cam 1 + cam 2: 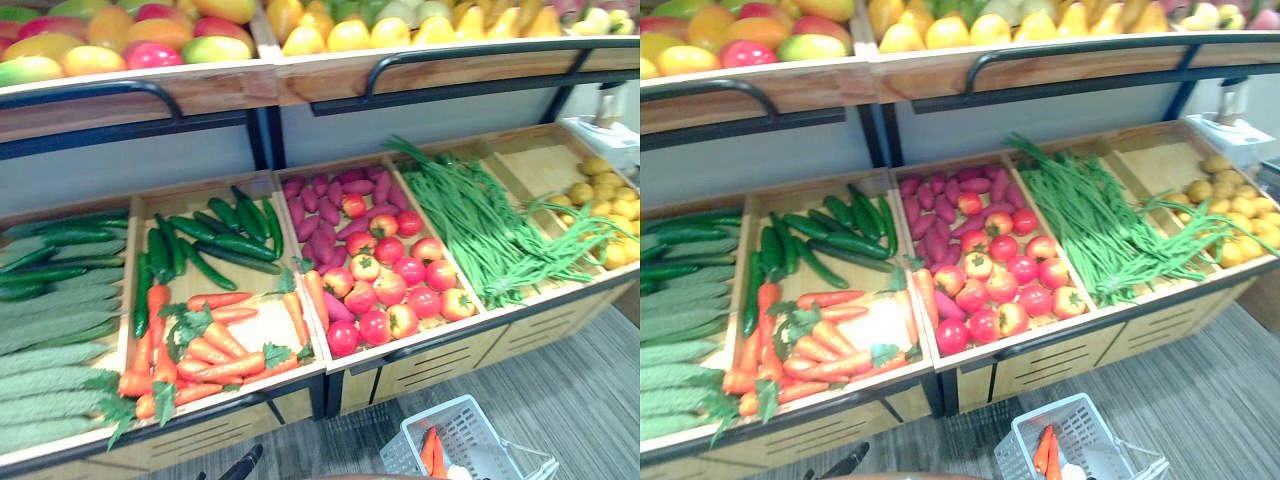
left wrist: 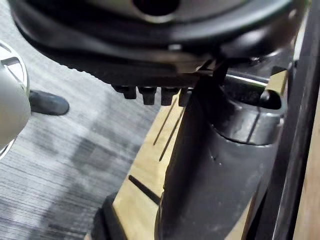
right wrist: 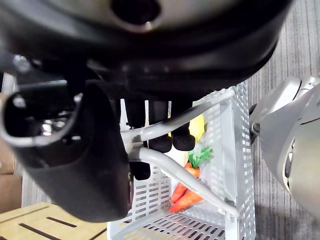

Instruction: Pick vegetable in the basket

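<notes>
A white slatted basket (image 1: 470, 420) hangs low in front of the stand, at the lower right. My right hand (image 3: 150, 45) is shut on its grey handles (image 3: 190, 177), with the fingers (image 3: 165, 135) curled over them. In the basket lie carrots (image 3: 185, 195) with green tops and something yellow; the carrots (image 1: 1045, 452) also show from above. My left hand (image 2: 150, 50) hangs empty and relaxed beside the stand's wooden front, its tip at the lower edge (image 1: 243, 463). Loose carrots (image 1: 215, 345) fill the near part of the second bin.
From left to right, the stand's bins hold pale cucumbers (image 1: 50, 340), dark cucumbers (image 1: 215, 240) behind the loose carrots, tomatoes (image 1: 395, 290) with purple sweet potatoes (image 1: 320, 210), long green beans (image 1: 470, 220) and yellow produce (image 1: 605, 205). A fruit shelf (image 1: 150, 90) overhangs the back. Grey floor lies in front.
</notes>
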Controlling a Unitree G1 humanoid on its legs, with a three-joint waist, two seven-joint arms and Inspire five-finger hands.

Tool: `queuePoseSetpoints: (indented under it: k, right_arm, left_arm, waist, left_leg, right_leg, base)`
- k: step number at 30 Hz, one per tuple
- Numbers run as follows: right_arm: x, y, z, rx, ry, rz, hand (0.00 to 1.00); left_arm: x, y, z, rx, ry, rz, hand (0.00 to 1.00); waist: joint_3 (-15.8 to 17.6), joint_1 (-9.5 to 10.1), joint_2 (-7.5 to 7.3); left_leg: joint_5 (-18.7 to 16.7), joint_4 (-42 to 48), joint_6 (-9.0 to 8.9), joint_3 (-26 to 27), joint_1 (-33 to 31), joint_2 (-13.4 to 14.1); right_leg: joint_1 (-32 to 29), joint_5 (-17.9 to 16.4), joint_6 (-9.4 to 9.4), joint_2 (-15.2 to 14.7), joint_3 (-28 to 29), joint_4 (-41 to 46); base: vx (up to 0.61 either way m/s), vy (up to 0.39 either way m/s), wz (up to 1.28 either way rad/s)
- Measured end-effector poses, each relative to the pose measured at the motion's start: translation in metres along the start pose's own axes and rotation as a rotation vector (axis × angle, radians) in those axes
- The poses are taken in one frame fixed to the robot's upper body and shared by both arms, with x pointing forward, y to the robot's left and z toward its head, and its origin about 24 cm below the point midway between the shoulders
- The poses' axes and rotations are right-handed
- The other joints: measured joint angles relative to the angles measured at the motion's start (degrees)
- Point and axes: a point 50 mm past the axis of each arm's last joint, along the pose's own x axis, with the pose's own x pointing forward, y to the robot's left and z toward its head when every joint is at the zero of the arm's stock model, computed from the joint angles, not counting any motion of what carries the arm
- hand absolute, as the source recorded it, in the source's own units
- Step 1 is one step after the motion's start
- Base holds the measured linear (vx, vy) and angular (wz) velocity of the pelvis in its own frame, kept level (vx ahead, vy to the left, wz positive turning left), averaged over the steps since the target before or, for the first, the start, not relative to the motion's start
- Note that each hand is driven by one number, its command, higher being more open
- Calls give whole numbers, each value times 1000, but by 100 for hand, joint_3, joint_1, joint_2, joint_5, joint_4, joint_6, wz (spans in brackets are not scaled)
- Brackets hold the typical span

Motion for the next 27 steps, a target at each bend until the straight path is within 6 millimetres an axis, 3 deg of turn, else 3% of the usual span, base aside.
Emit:
queuePoseSetpoints:
  k: [2, 3, 4, 5, 6, 7, 8, 9, 12, 13, 14, 15, 19, 27]
  right_arm:
    - [0, -3, -1, -7, 7, -5, 0]
    - [0, -7, -2, -6, 9, -13, 0]
    - [0, -9, -3, -10, 10, -19, 0]
    - [-1, -14, -3, -19, 10, -29, 0]
    - [-1, -17, -3, -29, 6, -31, 0]
    - [-2, -17, 0, -43, -10, -17, 0]
    - [-3, -15, 0, -54, -17, -2, 0]
    - [-1, -7, 5, -77, -34, 29, 0]
    - [-3, 4, 2, -127, -28, 68, 0]
    - [-4, 9, 1, -154, -32, 86, 0]
    - [-4, 18, 6, -178, -53, 119, 0]
    - [-4, 25, 6, -185, -53, 138, 0]
    - [-6, 34, 2, -227, -47, 174, 0]
    - [-5, 16, -4, -256, -15, 126, 0]
  left_arm:
    - [1, -1, 2, 32, -9, -12, 100]
    - [2, -2, 5, 43, -19, -16, 100]
    - [2, -2, 6, 42, -24, -17, 100]
    - [2, -3, 7, 37, -28, -19, 100]
    - [1, -6, 9, 23, -39, -25, 100]
    - [0, -9, 7, 2, -33, -20, 100]
    - [-1, -7, 4, -25, -12, 9, 100]
    - [-2, 0, -4, -40, 20, 40, 100]
    - [-4, 8, -5, -112, 21, 67, 100]
    - [-4, 10, -7, -167, 37, 86, 100]
    - [-6, 15, -14, -156, 68, 93, 100]
    - [-8, 19, -18, -142, 75, 95, 100]
    - [-12, 37, -27, -220, 117, 144, 100]
    - [-8, 34, -21, -77, 99, 94, 100]
  waist:
    - [59, -115, -34]
    - [100, -137, -89]
    - [129, -135, -100]
    - [169, -135, -46]
    - [181, -140, 4]
    - [200, -112, 48]
    - [193, -94, 104]
    - [209, -59, 204]
    - [259, 1, 86]
    - [243, 54, 36]
    - [229, 76, 143]
    - [231, 78, 160]
    - [199, 107, -43]
    - [241, 106, -20]
  left_leg:
    - [-198, 469, -49, 238, 38, 124]
    - [-441, 1081, -70, 379, 15, 325]
    - [-579, 1501, -40, 435, -21, 473]
    - [-748, 2294, 109, 418, -162, 773]
    - [-779, 3408, 665, 24, -479, 1167]
    - [-503, 4322, 1273, -921, -950, 1262]
    - [-495, 4593, 1183, -1376, -1159, 1194]
    - [-1035, 4734, 850, -2122, -1418, 951]
    - [-1863, 4271, 619, -3378, -1768, 296]
    - [-1962, 3796, 446, -3786, -1774, 7]
    - [-1693, 2869, 433, -4010, -1721, -76]
    - [-1848, 2729, 223, -3937, -1634, -6]
    - [-1730, 2354, 289, -3096, -1328, -91]
    - [-1105, 1308, 60, -2180, -674, 11]
  right_leg:
    - [-127, -227, -10, 27, 252, 388]
    - [-180, -381, -16, 71, 457, 624]
    - [-174, -434, -28, 111, 564, 699]
    - [-169, -474, -69, 222, 741, 781]
    - [-206, -525, -157, 397, 986, 927]
    - [-335, -575, -245, 555, 1313, 1123]
    - [-399, -610, -290, 589, 1529, 1202]
    - [-591, -628, -321, 771, 1988, 1351]
    - [-765, -626, -322, 922, 2658, 1463]
    - [-822, -603, -280, 939, 2893, 1465]
    - [-969, -588, -180, 1135, 3177, 1509]
    - [-1032, -593, -117, 1217, 3308, 1550]
    - [-1206, -486, 99, 1207, 3914, 1638]
    - [-1411, -3, 161, 1569, 4585, 1478]
  base:
    - [-2, -139, -71]
    - [43, -168, -86]
    - [66, -179, -92]
    - [50, -152, -108]
    - [39, -229, -160]
    - [20, -152, -167]
    - [19, -93, -194]
    - [-13, 56, -169]
    - [-58, 108, -131]
    - [-85, 227, -139]
    - [-59, 224, -133]
    - [-22, 197, -114]
    - [29, 144, -93]
    - [-51, -21, -60]
